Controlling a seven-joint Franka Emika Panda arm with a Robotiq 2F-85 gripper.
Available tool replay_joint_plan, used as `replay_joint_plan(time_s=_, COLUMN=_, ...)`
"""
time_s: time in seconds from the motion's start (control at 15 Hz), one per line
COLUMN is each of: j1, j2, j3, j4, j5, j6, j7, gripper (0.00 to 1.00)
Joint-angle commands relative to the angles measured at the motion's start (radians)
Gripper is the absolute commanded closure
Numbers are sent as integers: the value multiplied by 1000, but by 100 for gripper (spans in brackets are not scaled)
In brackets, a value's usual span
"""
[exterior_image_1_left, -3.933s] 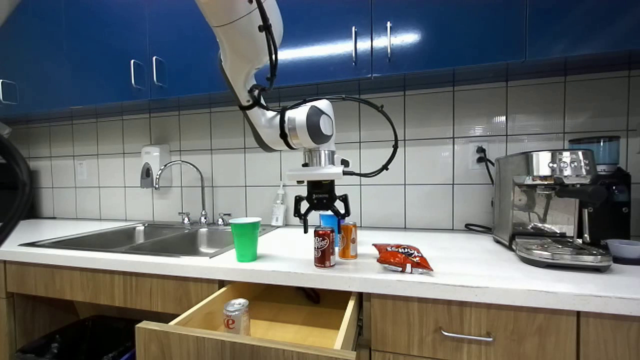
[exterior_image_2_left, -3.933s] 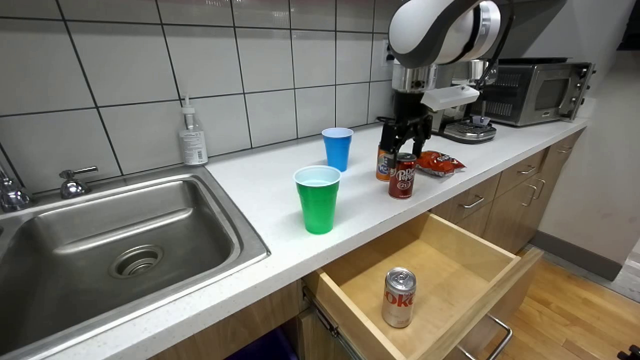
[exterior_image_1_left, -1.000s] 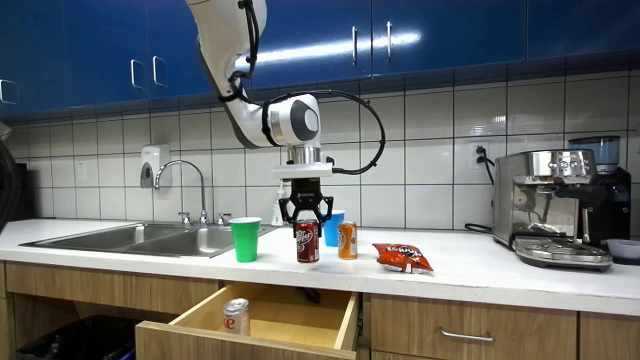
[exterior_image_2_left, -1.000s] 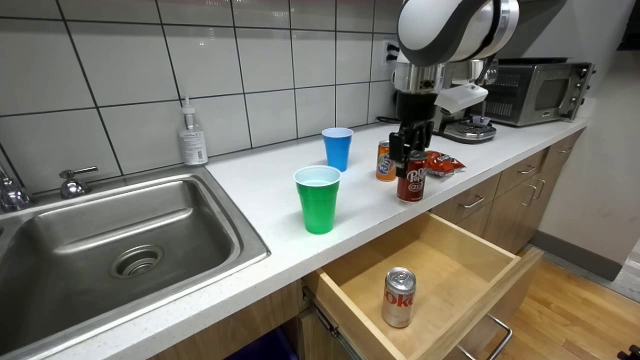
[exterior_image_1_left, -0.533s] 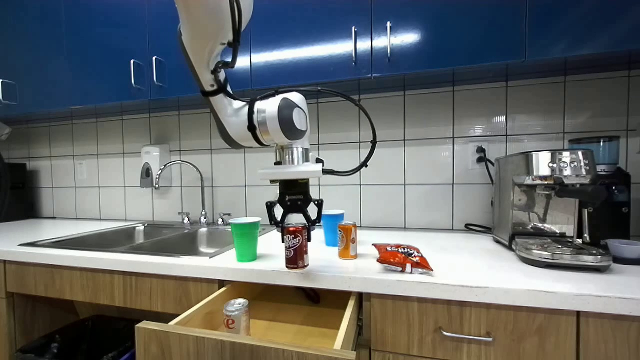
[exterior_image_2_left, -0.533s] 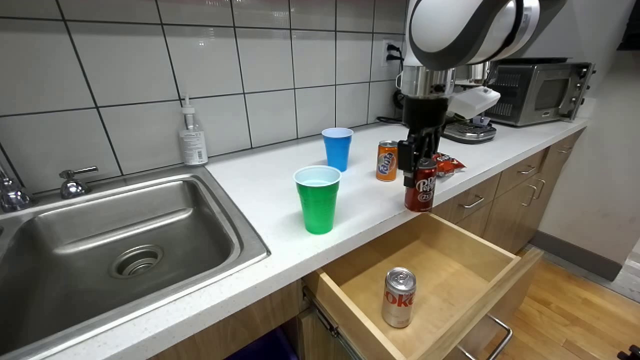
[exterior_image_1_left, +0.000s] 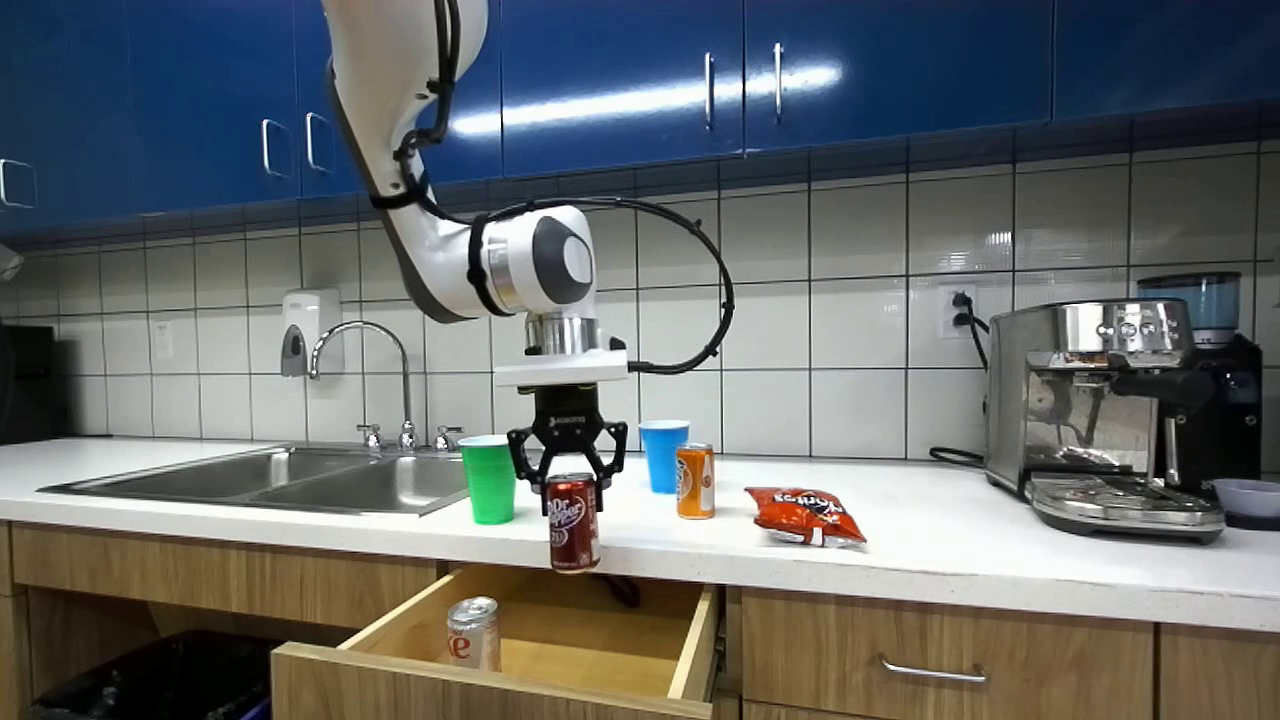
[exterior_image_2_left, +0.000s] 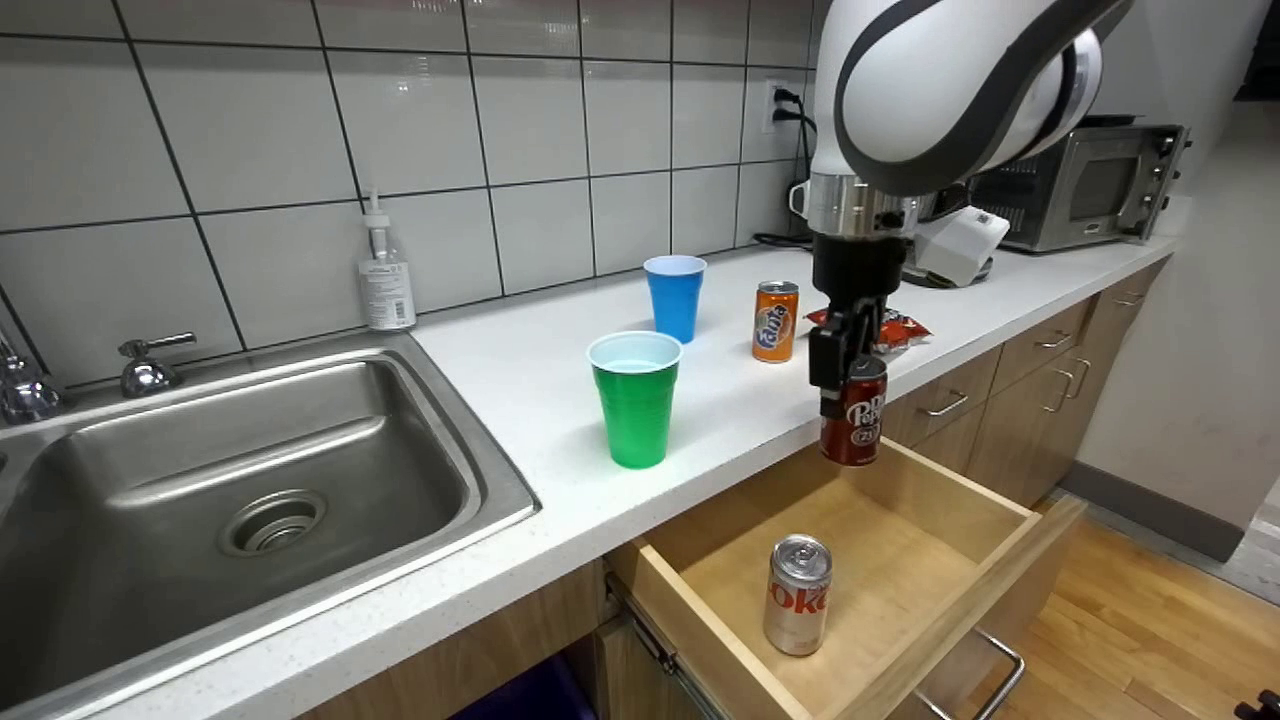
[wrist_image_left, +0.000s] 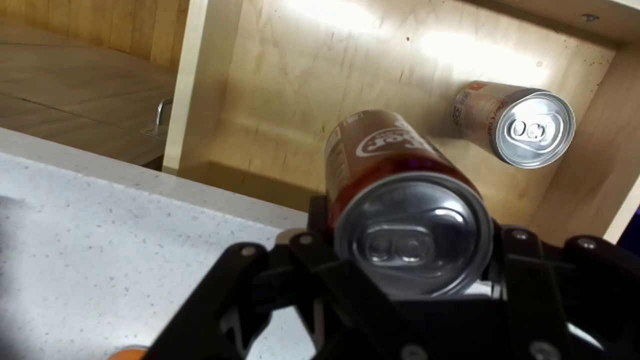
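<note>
Gripper (exterior_image_1_left: 572, 498) jaws clamped around the upper part of a dark-red Dr Pepper can (exterior_image_1_left: 574, 540), upright in the air above the open drawer (exterior_image_2_left: 920, 515), near the edge of the counter (exterior_image_1_left: 930, 520). Silver Coke can (exterior_image_2_left: 798, 597) stands inside the drawer. On the counter: green cup (exterior_image_2_left: 637, 405), blue cup (exterior_image_2_left: 675, 300), orange Fanta can (exterior_image_2_left: 775, 322), red chip bag (exterior_image_1_left: 806, 515)

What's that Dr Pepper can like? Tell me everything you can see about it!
The Dr Pepper can is a dark red cylinder, shiny like metal, with white lettering and a silvery lid that has a pull tab. I can't tell if it has been opened. It is roughly upright, with the gripper closed on its upper part from both sides. It hangs in the air above the back of the open drawer, and nothing else seems to touch it.
</note>
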Motion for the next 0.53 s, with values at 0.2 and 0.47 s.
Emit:
replay_joint_plan(time_s=0.2, j1=-2, j2=-32, j3=15, j4=-98, j5=-34, j6=92, j7=-38, gripper=62)
replay_joint_plan(time_s=0.47, j1=0, j2=-29, j3=20, j4=-138, j5=-44, j6=142, j7=-40, gripper=62)
